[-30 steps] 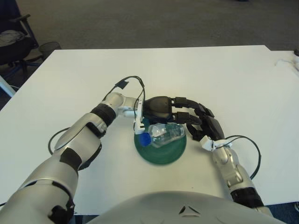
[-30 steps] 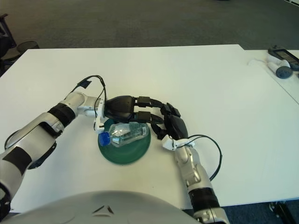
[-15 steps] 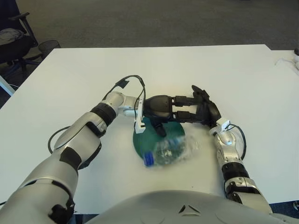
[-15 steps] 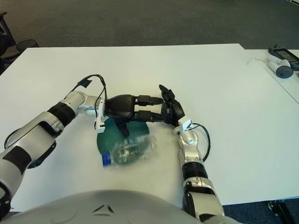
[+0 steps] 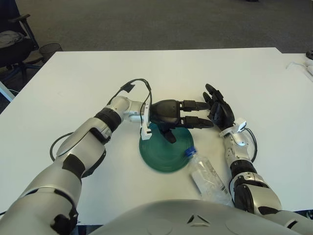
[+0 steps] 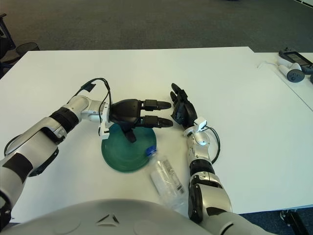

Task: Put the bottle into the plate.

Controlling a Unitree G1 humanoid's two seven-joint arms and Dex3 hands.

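The clear plastic bottle (image 5: 208,176) with a blue cap lies on its side on the white table. It sits just off the front-right rim of the green plate (image 5: 164,152), cap end nearest the rim. My left hand (image 5: 188,115) hovers over the plate's far edge, fingers stretched out to the right and holding nothing. My right hand (image 5: 218,109) stands just right of those fingertips, fingers spread upward and empty, well behind the bottle.
A black cable (image 5: 137,84) loops at my left wrist. A chair (image 5: 12,41) and a wire bin (image 5: 51,49) stand off the table's far-left corner. Small devices (image 6: 293,62) lie on the neighbouring table at the far right.
The bottle left the plate and rolled front-right onto the table. My right hand let go of it, pulled back to the right and opened upward. The left hand stayed in place.
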